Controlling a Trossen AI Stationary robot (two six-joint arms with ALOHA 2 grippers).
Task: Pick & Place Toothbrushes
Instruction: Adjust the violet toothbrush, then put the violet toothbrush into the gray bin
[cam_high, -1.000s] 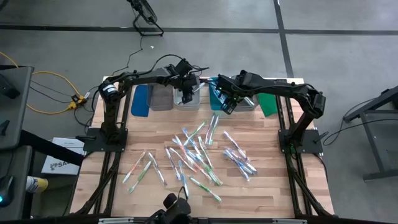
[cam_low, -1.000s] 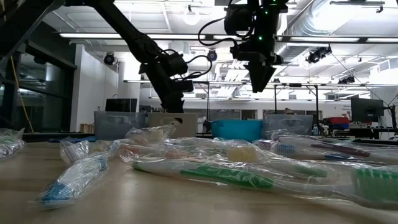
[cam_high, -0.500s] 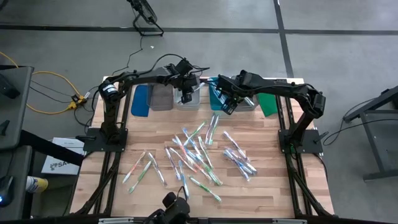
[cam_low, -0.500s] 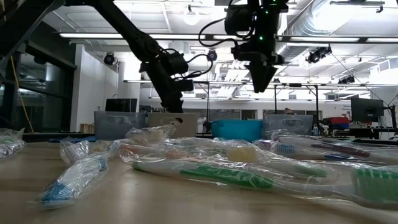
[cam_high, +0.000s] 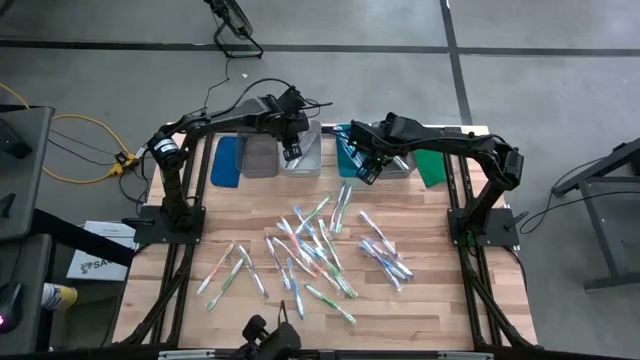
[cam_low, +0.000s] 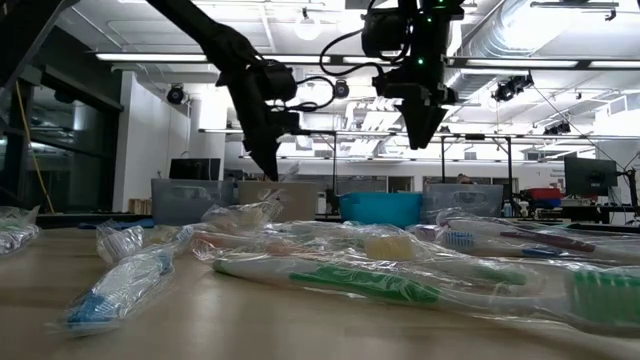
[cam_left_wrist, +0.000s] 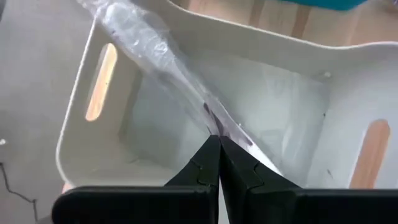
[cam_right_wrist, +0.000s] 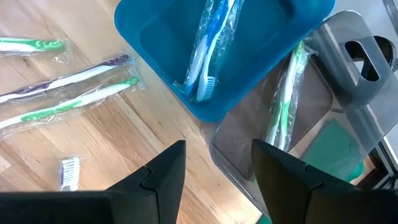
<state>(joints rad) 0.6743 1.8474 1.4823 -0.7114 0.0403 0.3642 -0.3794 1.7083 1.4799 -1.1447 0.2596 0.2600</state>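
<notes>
Most of the toothbrushes (cam_high: 310, 250), each sealed in a clear wrapper, lie scattered across the near and middle part of the wooden table (cam_high: 450, 305), waiting to be sorted. Toward the far edge stands a row of bins. The right gripper (cam_high: 362, 172) hovers above the teal bin (cam_right_wrist: 249, 56), its jaws standing partly open and holding nothing; blue brushes already lie in that bin, and green ones in the clear bin (cam_right_wrist: 323, 112) beside it, so the sorting seems to go by colour. The left gripper (cam_high: 292, 152) hangs over the white bin (cam_left_wrist: 124, 143), jaws pressed fully together, where a wrapped purple-marked brush (cam_left_wrist: 161, 68) leans against the wall. Whether they pinch its wrapper cannot be told. Beyond the table is a grey floor, cables, and an open workshop.
</notes>
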